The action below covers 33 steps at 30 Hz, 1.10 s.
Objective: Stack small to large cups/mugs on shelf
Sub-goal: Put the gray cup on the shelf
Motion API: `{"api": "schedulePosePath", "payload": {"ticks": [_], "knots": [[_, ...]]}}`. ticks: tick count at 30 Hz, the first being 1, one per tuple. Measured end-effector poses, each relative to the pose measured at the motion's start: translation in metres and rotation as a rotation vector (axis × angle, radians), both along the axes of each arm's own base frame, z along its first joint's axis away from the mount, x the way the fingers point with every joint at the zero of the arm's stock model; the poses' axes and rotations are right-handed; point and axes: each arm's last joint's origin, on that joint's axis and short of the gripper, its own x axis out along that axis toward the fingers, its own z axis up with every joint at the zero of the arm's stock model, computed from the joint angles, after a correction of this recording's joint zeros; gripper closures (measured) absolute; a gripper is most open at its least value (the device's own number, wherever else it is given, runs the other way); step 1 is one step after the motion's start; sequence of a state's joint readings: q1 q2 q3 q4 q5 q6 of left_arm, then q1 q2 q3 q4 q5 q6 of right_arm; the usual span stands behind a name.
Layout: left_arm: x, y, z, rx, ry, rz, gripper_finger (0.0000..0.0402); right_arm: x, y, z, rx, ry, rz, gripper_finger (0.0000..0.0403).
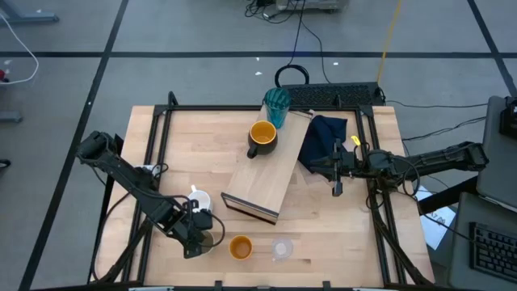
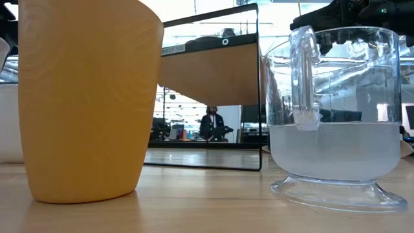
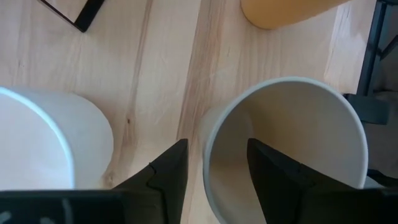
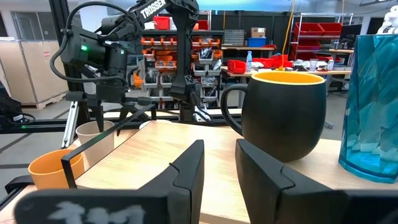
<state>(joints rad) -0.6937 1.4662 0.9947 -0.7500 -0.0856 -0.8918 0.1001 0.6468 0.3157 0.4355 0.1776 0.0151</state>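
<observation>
The light-wood shelf (image 1: pixel 266 174) lies slantwise at mid-table. The dark mug with the yellow inside (image 1: pixel 262 137) and the teal tumbler (image 1: pixel 277 105) stand on its far end. The white mug (image 1: pixel 198 200), beige cup (image 1: pixel 213 239), orange cup (image 1: pixel 240 246) and clear glass (image 1: pixel 282 249) stand on the table near its front edge. My left gripper (image 3: pixel 214 168) is open over the beige cup (image 3: pixel 292 124), with one finger inside it and one outside its wall. My right gripper (image 1: pixel 335 176) is open and empty, right of the shelf.
A navy cloth (image 1: pixel 325 139) lies at the far right beside the shelf. The white mug (image 3: pixel 43 143) stands close beside my left gripper. In the low view the orange cup (image 2: pixel 84 97) and the glass (image 2: pixel 336 110) stand in front. A person (image 2: pixel 210 123) is far behind the table.
</observation>
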Motion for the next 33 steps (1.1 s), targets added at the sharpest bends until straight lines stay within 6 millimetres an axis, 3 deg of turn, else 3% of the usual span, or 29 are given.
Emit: {"api": "schedulePosePath", "payload": {"ticks": [20,33], "knots": [[-0.0002,-0.0001,-0.0001,-0.004,0.005,-0.005,0.0244,0.0000,0.0000,0.0001,0.000,0.000,0.000,0.0319],[-0.0006,-0.0005,-0.0001,-0.012,0.015,-0.044,0.0388,0.0000,0.0000,0.0001,0.000,0.000,0.000,0.0319]]}}
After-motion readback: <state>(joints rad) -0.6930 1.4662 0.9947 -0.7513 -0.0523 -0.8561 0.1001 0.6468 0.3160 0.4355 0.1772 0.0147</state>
